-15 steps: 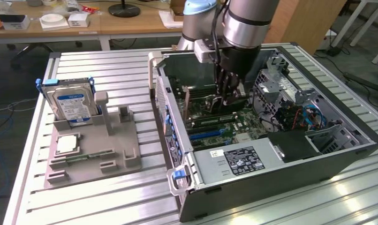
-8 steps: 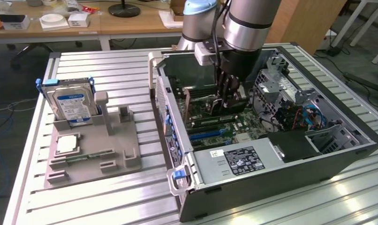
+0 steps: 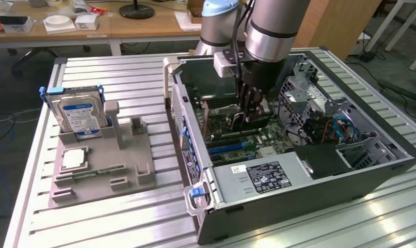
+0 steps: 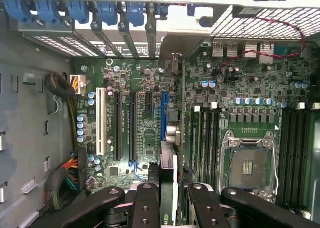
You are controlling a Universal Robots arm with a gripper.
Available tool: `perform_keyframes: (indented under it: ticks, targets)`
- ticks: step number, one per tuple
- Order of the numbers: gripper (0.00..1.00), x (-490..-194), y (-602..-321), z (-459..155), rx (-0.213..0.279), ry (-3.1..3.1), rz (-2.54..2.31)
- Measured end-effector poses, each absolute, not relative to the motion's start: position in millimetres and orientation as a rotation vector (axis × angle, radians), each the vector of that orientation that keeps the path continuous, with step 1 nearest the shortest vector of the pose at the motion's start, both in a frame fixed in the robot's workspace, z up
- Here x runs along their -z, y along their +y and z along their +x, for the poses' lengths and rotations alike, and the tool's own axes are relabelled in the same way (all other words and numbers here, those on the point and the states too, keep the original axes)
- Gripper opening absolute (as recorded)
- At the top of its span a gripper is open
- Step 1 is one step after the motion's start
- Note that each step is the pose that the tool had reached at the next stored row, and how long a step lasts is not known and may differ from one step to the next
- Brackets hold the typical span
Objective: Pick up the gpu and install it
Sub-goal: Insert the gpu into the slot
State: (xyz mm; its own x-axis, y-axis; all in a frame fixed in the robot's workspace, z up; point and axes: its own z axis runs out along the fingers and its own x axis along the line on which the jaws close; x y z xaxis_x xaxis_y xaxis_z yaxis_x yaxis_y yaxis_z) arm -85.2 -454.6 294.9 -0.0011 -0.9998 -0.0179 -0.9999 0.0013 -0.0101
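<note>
So on the exterior view's left there's a grey holder (image 3: 136, 170) sitting on the slatted desk (image 3: 91, 227). It has a hard drive (image 3: 80, 116) standing upright in it, with a processor chip (image 3: 75, 158) and a green memory stick (image 3: 101, 170) lying flat just in front. Moving toward the middle you hit the open computer case (image 3: 373, 170), side panel off, with the power supply (image 3: 259, 175) at the near end. The arm (image 3: 270, 31) comes straight down into the case and the gripper (image 3: 253, 111) is low over the motherboard (image 3: 242, 142). From the wrist view, the gripper (image 4: 170, 203) is pinching the gpu (image 4: 168, 163) edge-on between its black fingers (image 4: 147, 198). The card lines up with the blue slot (image 4: 163, 113), which sits between the long black slots and the empty processor socket (image 4: 248, 165). Honestly can't tell if the card's edge is touching the slot or hanging just above it. Over on the exterior view's right, inside the case, there are some blue cables (image 3: 342, 126) by the drive bay.
</note>
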Motion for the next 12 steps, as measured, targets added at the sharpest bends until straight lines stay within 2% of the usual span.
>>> perform_keyframes:
  ticks: [12]
  targets:
    - [0.27,-278.8,-454.7,-87.5,-0.009,2.209,-2.206]
